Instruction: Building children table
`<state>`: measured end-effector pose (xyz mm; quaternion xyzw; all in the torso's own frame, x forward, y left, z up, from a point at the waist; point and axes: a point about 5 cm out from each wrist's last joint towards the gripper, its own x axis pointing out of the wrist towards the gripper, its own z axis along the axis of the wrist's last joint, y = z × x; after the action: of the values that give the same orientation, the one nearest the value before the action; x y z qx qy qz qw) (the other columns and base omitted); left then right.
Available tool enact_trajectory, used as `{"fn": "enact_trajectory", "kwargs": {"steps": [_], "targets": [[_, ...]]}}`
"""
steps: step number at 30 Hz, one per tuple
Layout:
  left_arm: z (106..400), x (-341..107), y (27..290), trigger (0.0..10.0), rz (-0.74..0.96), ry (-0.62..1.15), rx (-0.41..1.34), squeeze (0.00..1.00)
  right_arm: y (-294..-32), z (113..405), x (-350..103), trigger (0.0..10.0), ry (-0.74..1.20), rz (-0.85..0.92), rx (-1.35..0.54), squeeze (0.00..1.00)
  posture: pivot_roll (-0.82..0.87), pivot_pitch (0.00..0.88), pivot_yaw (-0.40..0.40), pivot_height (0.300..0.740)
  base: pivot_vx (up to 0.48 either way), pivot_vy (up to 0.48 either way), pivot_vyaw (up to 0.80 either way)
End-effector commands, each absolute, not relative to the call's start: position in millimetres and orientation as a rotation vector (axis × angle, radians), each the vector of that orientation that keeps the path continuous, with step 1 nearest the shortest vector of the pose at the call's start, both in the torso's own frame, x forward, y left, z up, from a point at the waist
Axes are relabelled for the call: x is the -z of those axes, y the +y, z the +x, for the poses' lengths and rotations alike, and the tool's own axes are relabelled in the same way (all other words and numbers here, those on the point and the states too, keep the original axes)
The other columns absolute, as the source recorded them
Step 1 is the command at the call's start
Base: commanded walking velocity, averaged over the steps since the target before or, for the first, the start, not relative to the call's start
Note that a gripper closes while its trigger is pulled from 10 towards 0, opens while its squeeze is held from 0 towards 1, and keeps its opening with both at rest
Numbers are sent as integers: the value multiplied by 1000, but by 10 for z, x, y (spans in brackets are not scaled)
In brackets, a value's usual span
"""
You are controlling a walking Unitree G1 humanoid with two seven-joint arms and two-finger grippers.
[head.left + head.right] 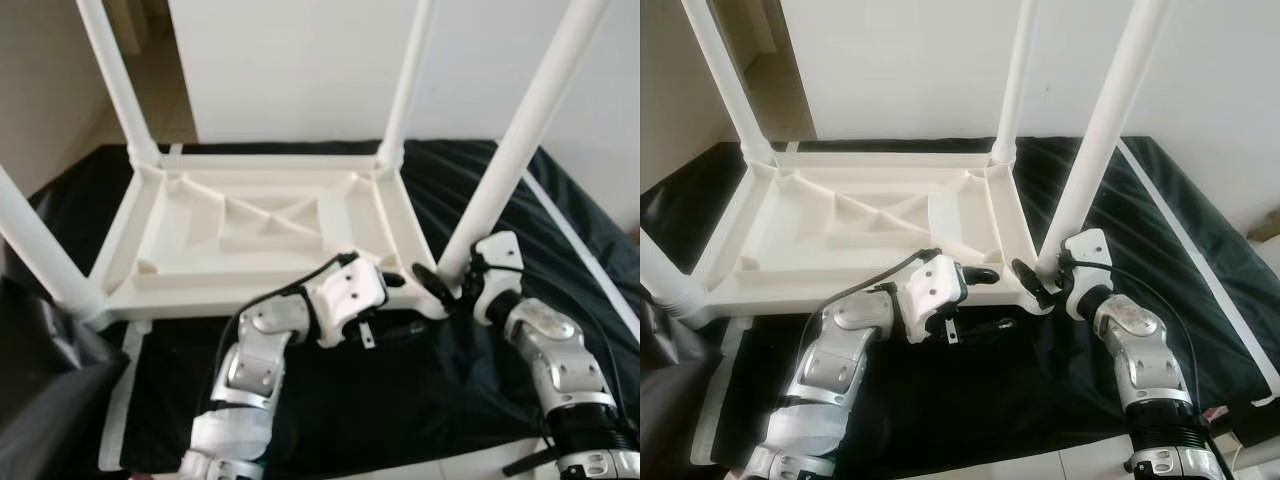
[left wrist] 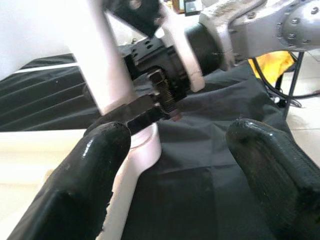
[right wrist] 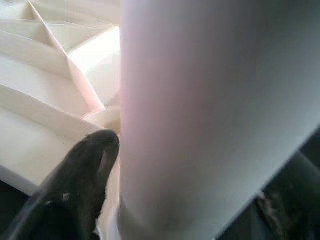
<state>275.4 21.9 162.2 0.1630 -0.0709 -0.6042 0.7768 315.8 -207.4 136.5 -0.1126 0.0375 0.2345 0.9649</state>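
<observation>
Children's table [image 1: 250,225] upside down mid-frame, fourth leg [image 1: 520,140] being seated: right gripper [image 1: 1040,282] jaws pinching its base, left gripper [image 1: 395,325] jaws spread beside; next, probably press home.

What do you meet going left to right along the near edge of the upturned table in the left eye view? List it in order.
near left table leg → left claw → right claw → near right table leg, with the right claw at its base.
</observation>
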Motion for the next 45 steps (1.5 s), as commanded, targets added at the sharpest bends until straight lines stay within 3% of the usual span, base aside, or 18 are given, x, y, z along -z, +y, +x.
{"fn": "enact_trajectory", "kwargs": {"steps": [1, 3, 4, 14, 15, 25, 34, 45], "targets": [[2836, -1594, 217, 10000, 314, -173, 1052, 0, -2014, 3189, -1330, 4627, 96, -267, -537, 0, 0, 0, -67, 740, 0, 0, 0], [2836, -1594, 217, 10000, 314, -173, 1052, 0, -2014, 3189, -1330, 4627, 96, -267, -537, 0, 0, 0, -67, 740, 0, 0, 0], [2838, -1596, 220, 10000, 314, -174, 1049, 0, -2016, 3187, -1318, 0, 103, -270, -548, 0, 3, 0, -69, 740, 0, 0, 0], [2818, -1581, 231, 10000, 317, -173, 1048, 0, -2101, 3125, -1193, 0, 160, -269, -577, 0, 2, 0, -65, 740, 0, 0, 0], [2806, -1569, 229, 10000, 316, -169, 1055, 0, -2129, 3098, -1144, 10000, 183, -265, -551, 0, -3, 0, -61, 740, 0, 0, 0], [2779, -1543, 202, 10000, 316, -162, 1077, 0, -2194, 3096, -1082, 10000, 215, -219, -391, 0, -20, 0, -54, 740, 0, 0, 0], [2753, -1525, 201, 10000, 318, -155, 1093, 0, -2193, 3110, -1101, 10000, 229, -114, -115, 0, -20, 0, -47, 740, 0, 0, 0], [2750, -1529, 232, 10000, 325, -155, 1090, 0, -1956, 2986, -1034, 10000, 242, 20, 173, 0, -11, 0, -46, 740, 0, 0, 0]]}}
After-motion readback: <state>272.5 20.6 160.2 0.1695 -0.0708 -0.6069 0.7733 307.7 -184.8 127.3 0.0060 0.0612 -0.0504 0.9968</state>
